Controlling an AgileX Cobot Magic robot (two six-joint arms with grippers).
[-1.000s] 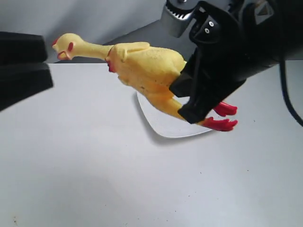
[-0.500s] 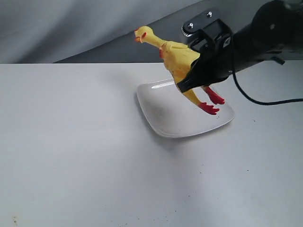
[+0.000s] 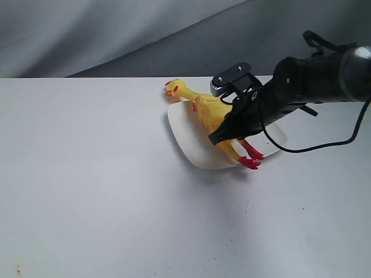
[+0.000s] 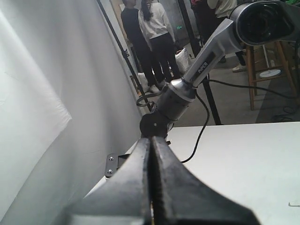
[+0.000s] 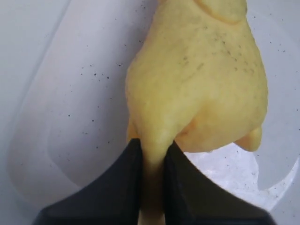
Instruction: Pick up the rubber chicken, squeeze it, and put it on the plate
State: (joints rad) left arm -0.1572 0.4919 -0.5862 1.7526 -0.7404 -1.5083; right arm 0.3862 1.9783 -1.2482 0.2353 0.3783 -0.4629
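The gripper [image 5: 152,146] pinches the chicken [image 5: 201,89] by a narrow yellow stem at the end of its body, the two black fingers [image 5: 123,185] pressed against either side of that stem. The body swells wide away from the fingers, yellow with fine dark specks across it. Under the chicken lies the plate [image 5: 70,117], glossy white with scattered small specks, its rounded rim showing to both sides of the chicken. Whether the chicken touches it cannot be told. Beyond the rim is a strip of pale table [image 5: 18,51].
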